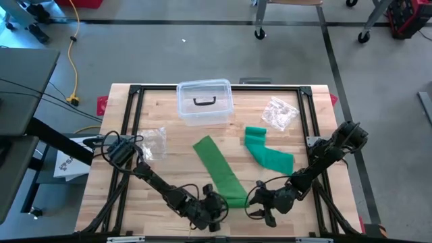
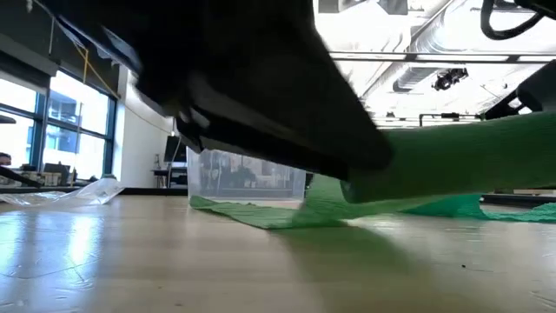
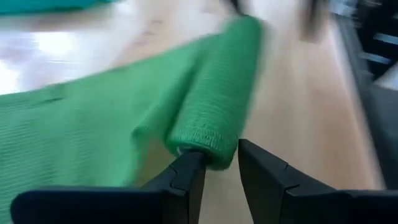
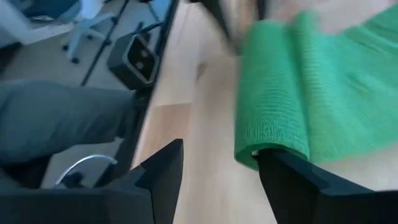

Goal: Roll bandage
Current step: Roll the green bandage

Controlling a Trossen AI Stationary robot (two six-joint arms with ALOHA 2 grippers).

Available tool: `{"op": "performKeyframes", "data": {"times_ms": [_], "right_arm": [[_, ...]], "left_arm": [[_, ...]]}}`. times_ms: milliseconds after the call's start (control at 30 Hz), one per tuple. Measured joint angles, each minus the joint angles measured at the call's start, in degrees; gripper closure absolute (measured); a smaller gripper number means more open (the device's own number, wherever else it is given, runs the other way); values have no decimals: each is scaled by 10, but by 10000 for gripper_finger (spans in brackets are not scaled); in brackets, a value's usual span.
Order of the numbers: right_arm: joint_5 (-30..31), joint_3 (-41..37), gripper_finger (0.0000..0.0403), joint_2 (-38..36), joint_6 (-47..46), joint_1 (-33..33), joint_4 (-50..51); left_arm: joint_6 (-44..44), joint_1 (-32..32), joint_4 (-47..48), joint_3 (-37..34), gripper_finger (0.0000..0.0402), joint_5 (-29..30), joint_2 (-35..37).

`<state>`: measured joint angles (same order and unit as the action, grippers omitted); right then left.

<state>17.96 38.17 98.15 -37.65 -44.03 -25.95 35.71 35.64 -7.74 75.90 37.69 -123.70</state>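
A green bandage point(image 1: 217, 169) lies as a strip on the wooden table, and its near end is wound into a roll point(image 3: 217, 106). My left gripper point(image 3: 221, 152), at the near edge point(image 1: 217, 202), is shut on one end of that roll. My right gripper point(image 4: 221, 155) stands open at the roll's other end point(image 1: 260, 199). That end point(image 4: 270, 134) sits just by one of its fingers point(image 4: 292, 180), and the other finger stands well apart. In the low view the roll point(image 2: 452, 161) is raised off the table and the unrolled tail point(image 2: 261, 213) lies flat. My left gripper pinches the roll's end point(image 3: 208, 146) between its two fingers, which point along the roll from its end, slanting down. The roll is lifted clear and tilted, and the strip trails from it onto the table. My right gripper: I cannot tell whether its finger touches the roll's other end.
A second green bandage point(image 1: 268, 156) lies crumpled at the right. A clear lidded box point(image 1: 204, 101) stands at the far middle. Clear plastic wrappers lie at the far right point(image 1: 280, 112) and at the left point(image 1: 154, 142). A black frame point(image 1: 135, 91) borders the table.
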Motion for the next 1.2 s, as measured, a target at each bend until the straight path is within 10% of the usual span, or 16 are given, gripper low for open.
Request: {"op": "performKeyframes", "data": {"times_ms": [1200], "right_arm": [[47,0,265,0,16,6,-12]], "left_arm": [[35,41,-46,3,401,5,1]]}}
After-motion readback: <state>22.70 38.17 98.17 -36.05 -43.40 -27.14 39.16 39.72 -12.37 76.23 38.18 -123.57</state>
